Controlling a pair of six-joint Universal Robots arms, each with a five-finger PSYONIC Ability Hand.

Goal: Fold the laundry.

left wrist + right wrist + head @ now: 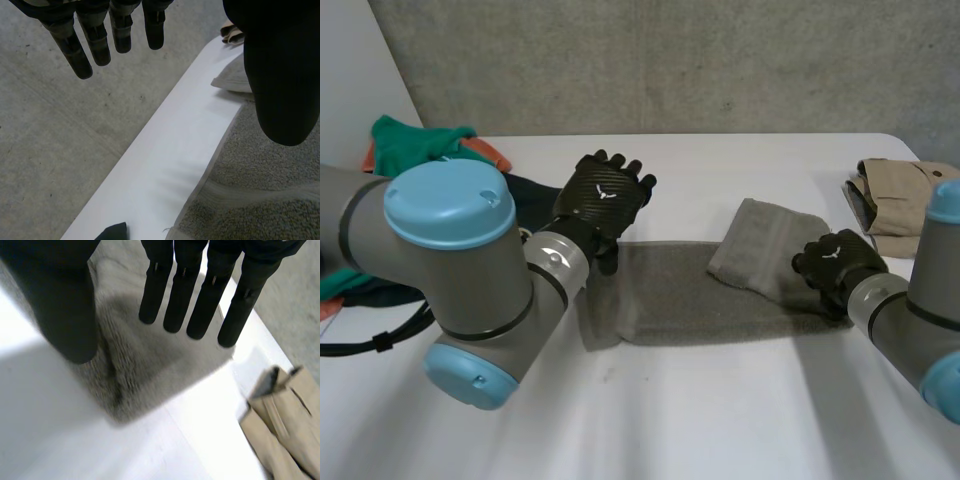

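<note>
A grey towel [670, 295] lies stretched across the middle of the white table [720, 410], its right end folded back over itself [760, 245]. My left hand [605, 195] hovers above the towel's left end, fingers [95, 42] straight and thumb [280, 75] apart, holding nothing. Below its thumb the towel [260, 200] reaches toward the table's far edge. My right hand [835, 265] is over the folded right end, beside the fold's edge. Its fingers [185, 295] hang straight above the towel [145, 365] with nothing pinched.
Folded beige clothing [900, 200] [285, 425] lies at the table's right edge, close to my right arm. A pile of green and orange clothes [420, 145] and a dark garment [535, 195] sit at the back left. A concrete wall stands beyond the far edge.
</note>
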